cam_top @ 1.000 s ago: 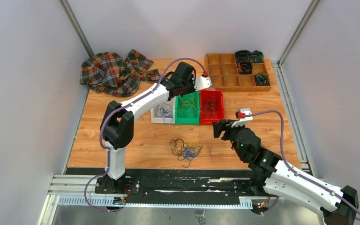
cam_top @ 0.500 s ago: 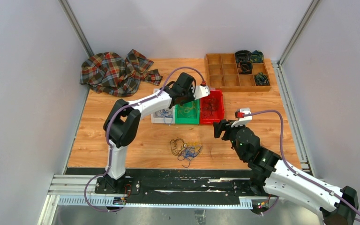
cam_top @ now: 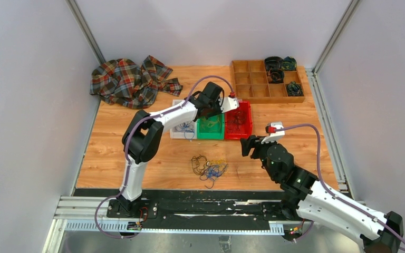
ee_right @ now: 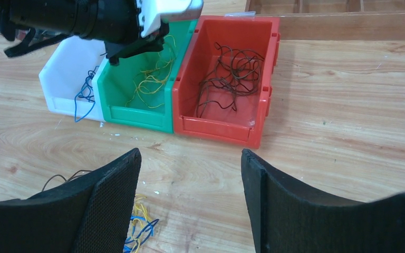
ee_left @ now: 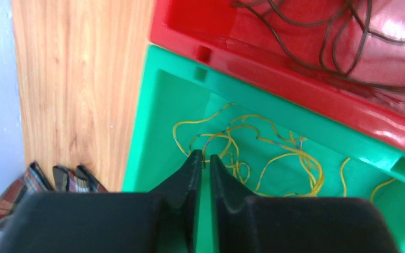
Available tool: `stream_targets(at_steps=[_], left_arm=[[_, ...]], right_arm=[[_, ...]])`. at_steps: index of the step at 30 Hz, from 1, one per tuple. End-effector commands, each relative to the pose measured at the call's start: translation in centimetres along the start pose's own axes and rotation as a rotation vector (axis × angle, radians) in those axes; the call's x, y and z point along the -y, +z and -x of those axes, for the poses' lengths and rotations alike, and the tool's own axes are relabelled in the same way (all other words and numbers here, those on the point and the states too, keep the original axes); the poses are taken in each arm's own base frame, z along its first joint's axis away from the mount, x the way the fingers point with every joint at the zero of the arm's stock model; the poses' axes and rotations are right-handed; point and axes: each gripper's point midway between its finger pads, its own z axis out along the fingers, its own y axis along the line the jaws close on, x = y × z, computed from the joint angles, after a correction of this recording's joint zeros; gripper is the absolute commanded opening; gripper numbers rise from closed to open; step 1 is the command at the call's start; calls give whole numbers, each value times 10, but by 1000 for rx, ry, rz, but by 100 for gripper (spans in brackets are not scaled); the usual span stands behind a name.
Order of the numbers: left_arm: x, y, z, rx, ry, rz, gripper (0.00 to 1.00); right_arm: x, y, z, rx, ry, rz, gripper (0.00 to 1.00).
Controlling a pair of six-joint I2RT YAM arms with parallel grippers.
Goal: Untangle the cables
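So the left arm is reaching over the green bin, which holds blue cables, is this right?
Not quite: the green bin holds yellow cables, not blue, as the left wrist view shows. The left arm does reach over it.

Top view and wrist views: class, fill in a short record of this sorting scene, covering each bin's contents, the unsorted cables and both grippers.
White bin: blue cables
Green bin: yellow cables
Red bin: dark cables
Unsorted: mixed tangle on the table, on the near side of the bins
Left gripper: over the yellow cables, jaws almost together; unclear whether it grips a strand
Right gripper: open, empty, above the table
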Motion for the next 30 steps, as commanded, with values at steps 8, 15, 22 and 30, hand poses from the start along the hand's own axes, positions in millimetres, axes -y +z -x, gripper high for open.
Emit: stream_targets(at_steps=[8, 15, 22, 30], left_arm=[[-24, -64, 29, -8, 52, -56, 96], [-20, -110, 36, -1, 48, -121, 98], [0, -161, 26, 9, 83, -205, 98], [45, -203, 7, 89, 31, -313, 98]], right_arm=[[1, -11, 19, 23, 32, 15, 74], [-5, -12, 19, -11, 7, 38, 75], [-11, -10, 12, -68, -14, 60, 75], [-30, -10, -13, -222, -62, 139, 74]])
